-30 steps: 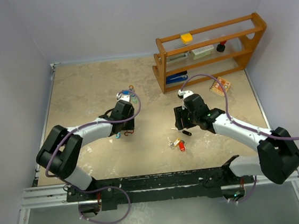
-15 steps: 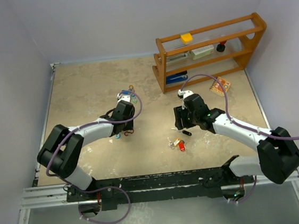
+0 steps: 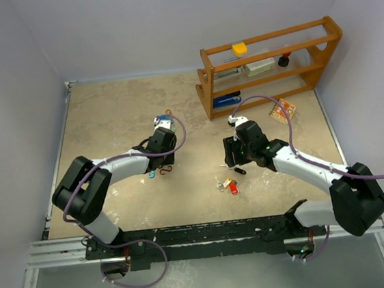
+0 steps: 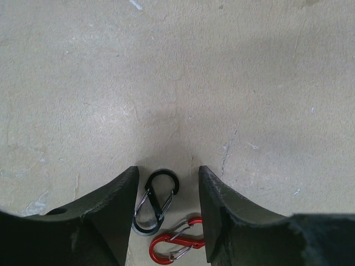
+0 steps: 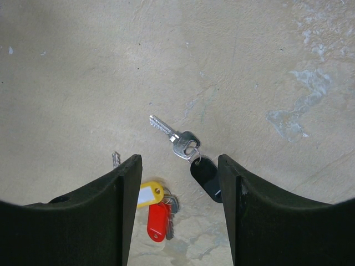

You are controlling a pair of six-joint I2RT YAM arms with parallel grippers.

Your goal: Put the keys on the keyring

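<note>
On the table [image 3: 106,112], the wooden rack [image 3: 266,64] is standing at 1 o'clock. The right gripper [image 5: 178,160] is hanging released, a black-tagged silver key [image 5: 176,138] lying between its fingertips and the yellow- and red-tagged keys [image 5: 154,206] lying at that key's 7 o'clock. The left gripper [image 4: 167,174] is likewise hanging released around a black clip [image 4: 158,202], a red clip [image 4: 177,248] lying at its 5 o'clock.

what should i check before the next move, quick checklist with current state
1. left gripper open, empty: ok.
2. right gripper open, empty: ok.
3. left aimed at a key: not ok; only black clip and red clip lie there.
4. right lined up on black-tagged key: ok, lying flat ahead of its gap.
5. yellow tag and red tag apart from it: ok.
6. keyring located: cannot tell.
</note>
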